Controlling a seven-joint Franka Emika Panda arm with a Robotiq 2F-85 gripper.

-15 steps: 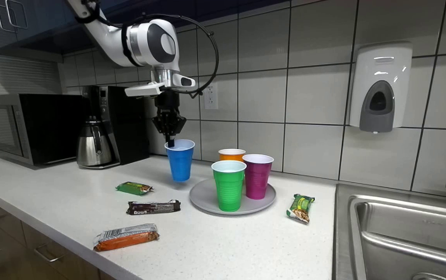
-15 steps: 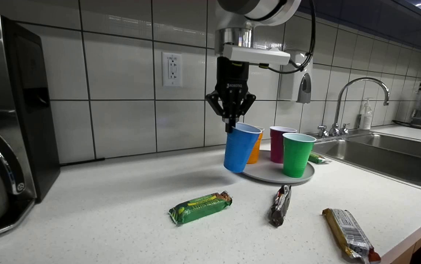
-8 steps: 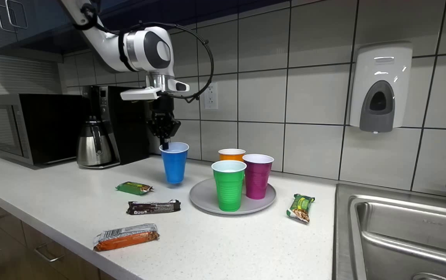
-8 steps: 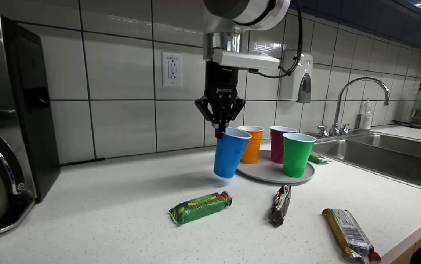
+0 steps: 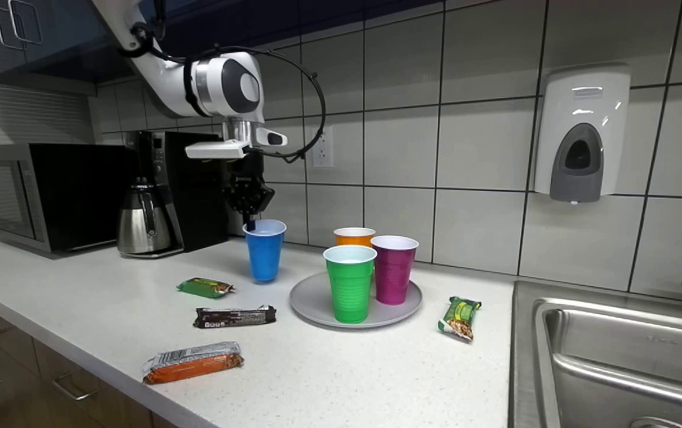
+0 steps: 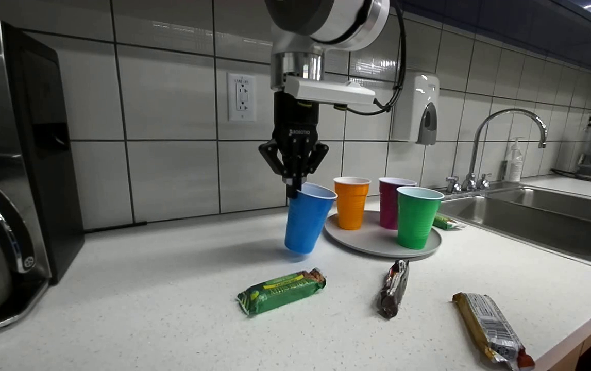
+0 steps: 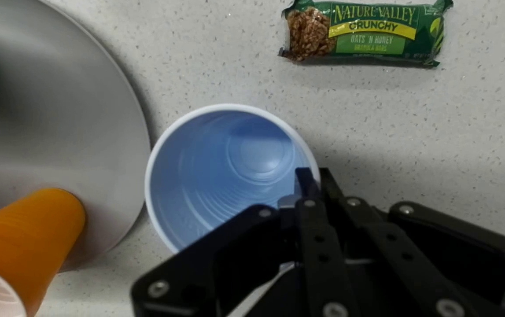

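Counter (image 5: 376, 380): we are looking along its speckled white top in both exterior views.
Robot arm (image 5: 165, 83): it is reaching in from above, its wrist pointing down.
Stainless-steel sink (image 5: 620, 339): it is filling the lower right corner of an exterior view.
Microwave (image 5: 79, 196): it is standing at the counter's far end.
Coffee maker (image 5: 198, 196): it is sitting beside the microwave, a steel carafe (image 5: 143, 223) resting at its front.
Soap dispenser (image 5: 590, 113): it is hanging on the tiled wall (image 5: 400, 148) near the sink.
Gray plate (image 5: 314, 300): it is lying on the counter, bearing the green cup (image 5: 351, 291), purple cup (image 5: 395, 273) and orange cup (image 6: 352, 203).
Claw (image 7: 316, 177): we are seeing it gripping the blue plastic cup (image 6: 308, 219) by the rim, one finger reaching inside and the other pressing from outside.
Blue plastic cup: it is hanging tilted beside the plate, mouth leaning that way; we are failing to make out whether its base is touching the counter.
Green cup, purple cup, orange cup: they are standing upright.
Orange-and-silver snack bar (image 5: 193, 362): it is lying nearest the counter's front edge.
Nature Valley oats 'n honey granola bar (image 7: 366, 33): it is lying near the blue plastic cup.
Second green-wrapped bar (image 5: 461, 318): it is lying between plate and sink.
Dark brown snack bar (image 5: 235, 317): it is lying between the granola bar and the orange-and-silver one.
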